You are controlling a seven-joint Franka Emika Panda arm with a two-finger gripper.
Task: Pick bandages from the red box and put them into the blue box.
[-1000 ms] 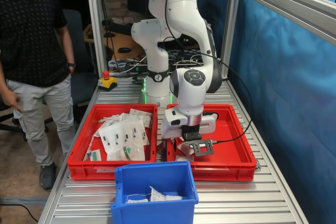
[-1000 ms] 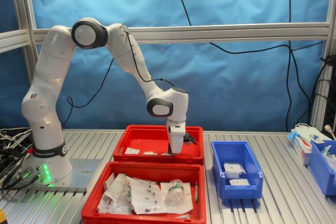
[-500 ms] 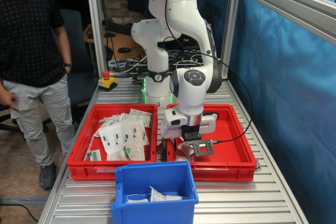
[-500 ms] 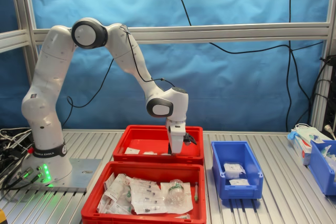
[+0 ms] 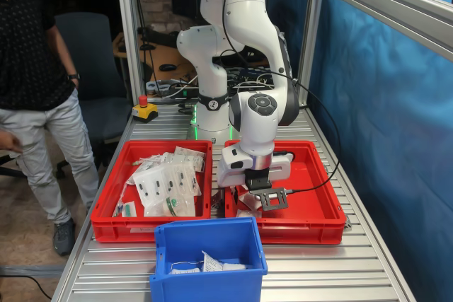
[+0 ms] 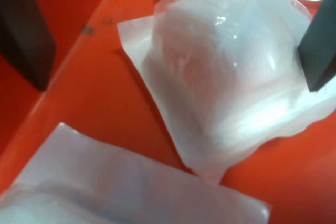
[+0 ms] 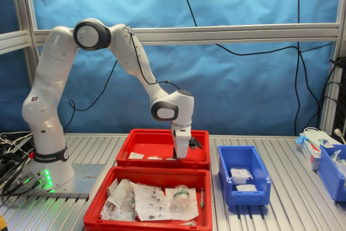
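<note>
Wrapped bandage (image 6: 231, 72) lies on red box (image 5: 322, 199) floor near its wall, between spread gripper (image 6: 173, 51) fingers (image 6: 26, 30), not clamped. More bandage packs sit in blue box (image 7: 230, 185) beside it.

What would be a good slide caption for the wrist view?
Open gripper straddling a wrapped bandage on the floor of the red box, fingers not yet closed.

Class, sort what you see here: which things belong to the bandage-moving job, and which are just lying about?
Part of the job:
- bandage between the open gripper fingers
- red box
- blue box

Just lying about:
- second red tray of clear packets
- red emergency button
</note>
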